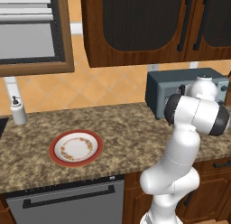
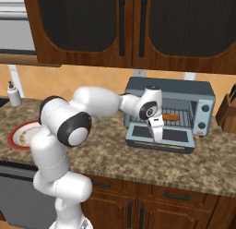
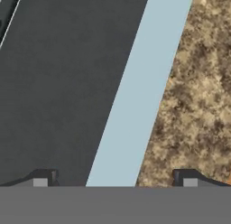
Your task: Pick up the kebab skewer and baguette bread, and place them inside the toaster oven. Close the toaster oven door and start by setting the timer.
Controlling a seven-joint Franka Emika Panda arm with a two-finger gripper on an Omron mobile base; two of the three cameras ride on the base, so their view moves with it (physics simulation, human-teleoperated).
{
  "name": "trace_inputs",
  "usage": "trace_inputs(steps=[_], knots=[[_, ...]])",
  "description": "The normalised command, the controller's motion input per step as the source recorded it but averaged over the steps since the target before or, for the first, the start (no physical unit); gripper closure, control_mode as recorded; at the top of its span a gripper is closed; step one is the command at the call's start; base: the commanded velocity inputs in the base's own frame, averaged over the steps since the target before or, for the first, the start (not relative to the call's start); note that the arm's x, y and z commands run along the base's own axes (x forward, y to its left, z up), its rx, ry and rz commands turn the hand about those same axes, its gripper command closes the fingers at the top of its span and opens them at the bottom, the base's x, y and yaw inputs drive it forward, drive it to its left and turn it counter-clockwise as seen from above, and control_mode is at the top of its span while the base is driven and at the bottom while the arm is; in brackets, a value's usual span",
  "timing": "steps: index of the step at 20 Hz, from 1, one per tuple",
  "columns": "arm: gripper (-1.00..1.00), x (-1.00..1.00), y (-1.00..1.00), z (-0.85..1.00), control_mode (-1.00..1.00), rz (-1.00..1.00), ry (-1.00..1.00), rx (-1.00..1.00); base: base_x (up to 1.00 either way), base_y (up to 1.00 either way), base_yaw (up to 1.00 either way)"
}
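Note:
The grey-blue toaster oven (image 2: 184, 96) (image 1: 180, 90) stands on the counter with its toaster oven door (image 2: 182, 136) folded down flat. An orange-brown piece, the baguette bread (image 2: 171, 117), lies on the wire rack inside. The kebab skewer is hidden. My gripper (image 2: 159, 136) points down just above the middle of the lowered door's front edge, open, with nothing between its fingers. In the hand view the gripper (image 3: 115, 180) straddles the door's grey-blue frame (image 3: 140, 92), with the dark glass (image 3: 58, 83) on one side and granite counter (image 3: 198, 105) on the other.
An empty red-rimmed plate (image 1: 54, 148) (image 2: 14, 140) sits on the counter far left of the oven. A soap dispenser (image 1: 18, 111) (image 2: 14, 95) stands at the back left, and a knife block (image 2: 228, 112) right of the oven. Dark wood cabinets (image 2: 124, 29) hang overhead.

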Motion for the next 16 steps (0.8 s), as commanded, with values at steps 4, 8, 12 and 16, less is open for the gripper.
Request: trace_inputs(steps=[4, 8, 12, 16], knots=[[-1.00, 0.28, 0.00, -0.02, -1.00, 0.00, 0.00, 0.00, 0.00, 0.00, 0.00], [-1.00, 0.27, 0.00, -0.04, -1.00, 0.00, 0.00, 0.00, 0.00, 0.00, 0.00], [-1.00, 0.38, 0.00, -0.13, -1.00, 0.00, 0.01, 0.00, 0.00, 0.00, 0.00], [-1.00, 0.45, 0.00, -0.11, -1.00, 0.00, 0.01, 0.00, 0.00, 0.00, 0.00]])
